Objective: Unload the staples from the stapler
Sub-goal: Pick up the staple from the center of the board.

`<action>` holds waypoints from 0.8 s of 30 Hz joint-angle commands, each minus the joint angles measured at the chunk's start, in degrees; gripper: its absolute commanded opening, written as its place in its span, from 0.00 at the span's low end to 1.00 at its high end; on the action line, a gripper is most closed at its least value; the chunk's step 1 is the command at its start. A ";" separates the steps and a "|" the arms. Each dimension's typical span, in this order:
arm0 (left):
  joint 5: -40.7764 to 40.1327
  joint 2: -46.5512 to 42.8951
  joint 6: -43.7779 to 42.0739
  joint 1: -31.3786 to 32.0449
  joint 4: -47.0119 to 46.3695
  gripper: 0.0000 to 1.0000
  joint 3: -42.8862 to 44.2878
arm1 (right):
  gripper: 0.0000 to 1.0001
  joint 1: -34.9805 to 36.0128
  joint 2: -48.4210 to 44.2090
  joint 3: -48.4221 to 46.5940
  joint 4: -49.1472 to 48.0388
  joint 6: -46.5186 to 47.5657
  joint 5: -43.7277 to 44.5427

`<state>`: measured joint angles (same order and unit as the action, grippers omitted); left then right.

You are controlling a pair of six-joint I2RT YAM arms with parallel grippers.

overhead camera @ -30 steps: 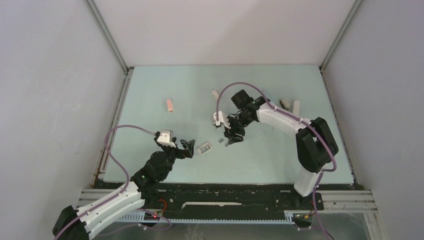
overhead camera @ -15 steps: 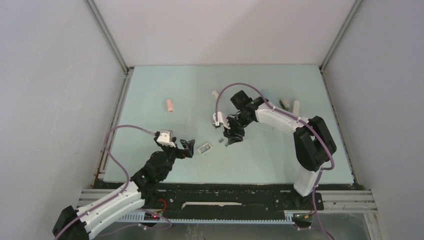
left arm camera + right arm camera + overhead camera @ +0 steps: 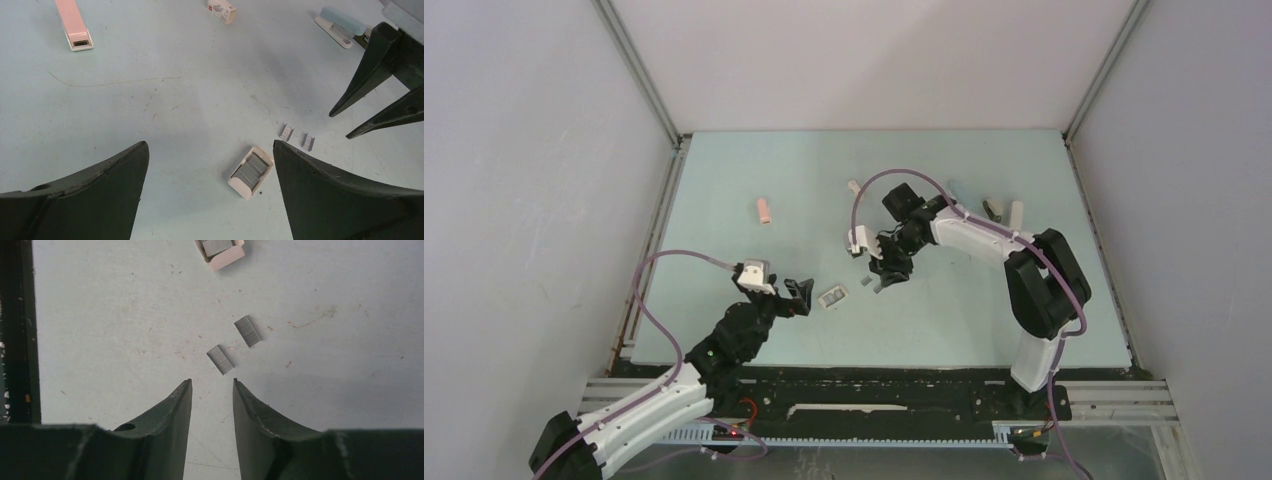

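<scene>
Right gripper [image 3: 212, 382] edged left, now narrow and empty, just short of two staples [image 3: 220, 360] lying beside the staple box [image 3: 220, 252]. Left of the box, left gripper [image 3: 210, 143] wide, empty. Risk: flat strips skid away from closing tips.

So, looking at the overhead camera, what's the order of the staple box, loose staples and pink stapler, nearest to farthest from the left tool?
1. staple box, just right of the left tool.
2. loose staples, further right.
3. pink stapler, far back.
</scene>
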<state>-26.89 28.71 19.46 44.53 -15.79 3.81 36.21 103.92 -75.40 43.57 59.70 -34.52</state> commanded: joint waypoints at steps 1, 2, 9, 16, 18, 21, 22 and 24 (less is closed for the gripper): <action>-1.60 -0.34 -0.13 -0.28 -2.38 1.00 0.14 | 0.42 1.37 1.46 -1.09 -3.25 -2.79 2.63; -1.58 -0.29 -0.18 -0.32 -2.48 1.00 0.14 | 0.41 1.71 1.75 -1.10 -3.88 -3.25 3.35; -1.49 -0.13 -0.13 -0.27 -2.49 1.00 0.23 | 0.33 3.57 3.88 -1.14 -7.31 -3.92 7.45; -1.50 -0.04 -0.15 -0.34 -2.49 1.00 0.23 | 0.29 3.78 5.69 -1.07 -7.66 -3.15 8.84; -1.53 -0.08 -0.13 -0.35 -2.49 1.00 0.23 | 0.28 3.78 6.10 -1.13 -7.49 -2.90 8.94; -1.50 -0.04 -0.13 -0.41 -2.49 1.00 0.27 | 0.28 3.78 6.36 -1.09 -7.29 -2.67 9.18; -1.51 -0.06 -0.14 -0.38 -2.49 1.00 0.21 | 0.28 3.78 6.46 -1.15 -7.30 -2.66 9.21; -1.50 0.10 -0.14 -0.37 -2.46 1.00 0.32 | 0.28 3.83 6.60 -1.15 -7.24 -2.65 9.22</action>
<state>-26.89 28.73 19.46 44.49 -15.81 3.81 39.79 110.19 -75.40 36.95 56.66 -25.69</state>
